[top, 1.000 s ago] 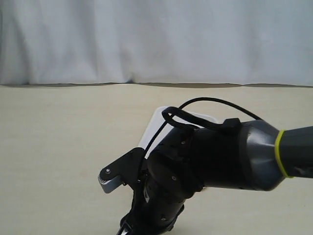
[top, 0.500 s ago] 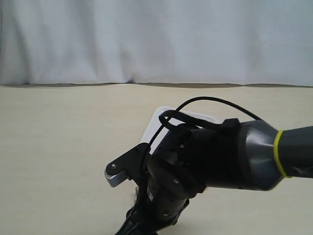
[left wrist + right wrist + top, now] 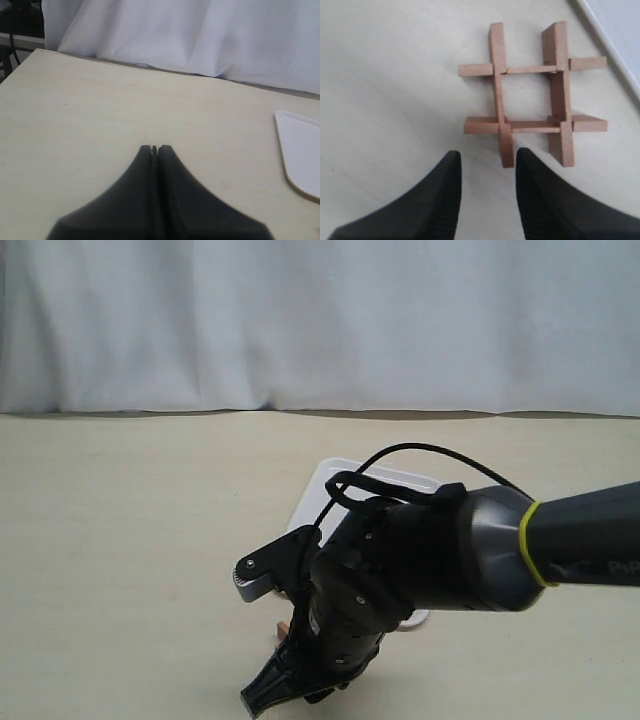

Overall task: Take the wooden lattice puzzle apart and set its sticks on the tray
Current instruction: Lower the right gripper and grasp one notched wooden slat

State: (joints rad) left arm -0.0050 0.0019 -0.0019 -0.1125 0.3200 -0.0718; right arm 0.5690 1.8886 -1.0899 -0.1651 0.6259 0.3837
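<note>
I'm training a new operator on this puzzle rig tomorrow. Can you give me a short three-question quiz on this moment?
1. True or false: the wooden lattice puzzle lies on the table, off the tray.
2. The right gripper is: A) open and empty; B) shut on a stick; C) shut and empty.
3. Fill in: the left gripper is ____ (open or shut).
Key: 1 true; 2 A; 3 shut.

The right arm (image 3: 440,560) is a thick rounded shell, glossy black at the wrist and dark grey behind a thin yellow-green ring (image 3: 528,545). A black cable (image 3: 420,446) loops over it; a black bracket (image 3: 262,572) carries a screw. The right gripper (image 3: 487,160) has black ribbed fingers (image 3: 545,200); the left gripper (image 3: 155,148) is matte black.
</note>
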